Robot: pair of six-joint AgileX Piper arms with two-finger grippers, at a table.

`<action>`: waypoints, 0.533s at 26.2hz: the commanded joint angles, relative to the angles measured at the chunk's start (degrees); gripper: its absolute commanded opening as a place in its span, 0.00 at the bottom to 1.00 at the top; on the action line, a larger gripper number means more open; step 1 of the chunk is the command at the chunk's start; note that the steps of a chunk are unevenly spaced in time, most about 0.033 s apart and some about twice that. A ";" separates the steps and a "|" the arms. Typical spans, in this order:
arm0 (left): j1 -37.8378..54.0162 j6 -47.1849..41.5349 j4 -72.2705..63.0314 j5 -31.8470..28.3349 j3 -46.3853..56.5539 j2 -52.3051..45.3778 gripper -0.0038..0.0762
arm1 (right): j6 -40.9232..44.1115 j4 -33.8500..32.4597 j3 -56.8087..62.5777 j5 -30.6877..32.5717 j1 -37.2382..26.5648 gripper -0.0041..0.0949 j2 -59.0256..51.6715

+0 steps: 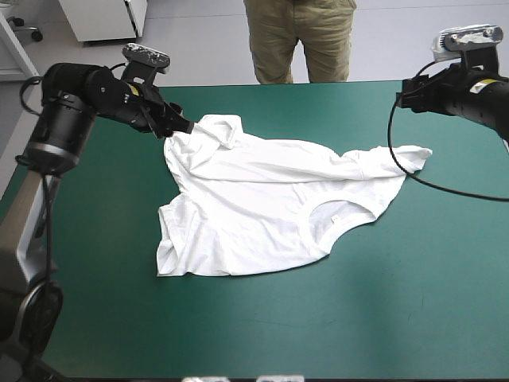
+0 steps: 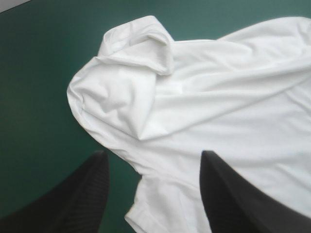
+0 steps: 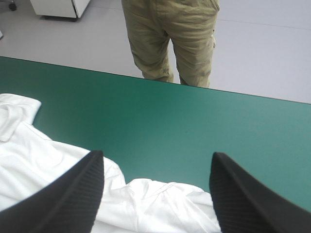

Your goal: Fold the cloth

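Observation:
The white T-shirt (image 1: 254, 207) lies on the teal-green cover, partly spread, its far part folded over in a long band and its neckline toward the near right. My left gripper (image 1: 181, 126) is open at the shirt's far-left corner, beside a crumpled sleeve. In the left wrist view the black fingers (image 2: 92, 184) stand apart, with the T-shirt (image 2: 204, 97) between and ahead of my left gripper (image 2: 154, 159). My right gripper (image 1: 402, 95) is raised beyond the shirt's right end. In its own view my right gripper (image 3: 158, 158) is open, holding nothing, above the T-shirt (image 3: 43, 160).
The table's far edge (image 1: 318, 83) runs just behind both grippers. Bare teal-green cover (image 1: 318, 318) stretches in front of the shirt and along its right side.

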 commanded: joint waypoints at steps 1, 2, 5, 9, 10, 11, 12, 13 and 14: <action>-0.06 -0.20 -2.20 3.29 6.89 -8.73 0.56 | 0.86 1.37 -1.39 1.21 -0.47 0.60 -6.86; -0.06 -1.26 -1.83 3.29 13.29 -12.26 0.56 | 1.90 1.65 -1.28 3.75 -0.47 0.60 -9.27; -0.06 -1.90 -2.33 0.44 30.76 -20.52 0.56 | 2.59 1.73 -1.28 9.31 -0.47 0.60 -13.17; -0.45 3.00 -8.52 -6.50 44.65 -27.43 0.56 | 3.19 2.15 -1.28 10.46 -0.47 0.60 -15.75; -0.88 5.43 -9.85 -7.37 46.83 -27.90 0.56 | 3.19 2.15 -1.28 10.46 -0.47 0.59 -16.03; -1.69 7.03 -10.25 -7.93 49.14 -28.02 0.56 | 3.43 2.15 -1.28 10.46 -0.47 0.59 -16.29; -2.69 7.31 -9.70 -8.20 51.00 -28.02 0.56 | 3.36 2.15 -1.28 10.59 -0.47 0.59 -16.29; -3.76 7.31 -8.57 -8.57 52.24 -27.73 0.56 | 3.36 2.19 -1.28 11.08 -0.47 0.59 -16.29; -4.58 5.89 -6.72 -9.58 53.49 -27.61 0.56 | 3.46 2.19 -1.28 11.59 -0.47 0.59 -16.29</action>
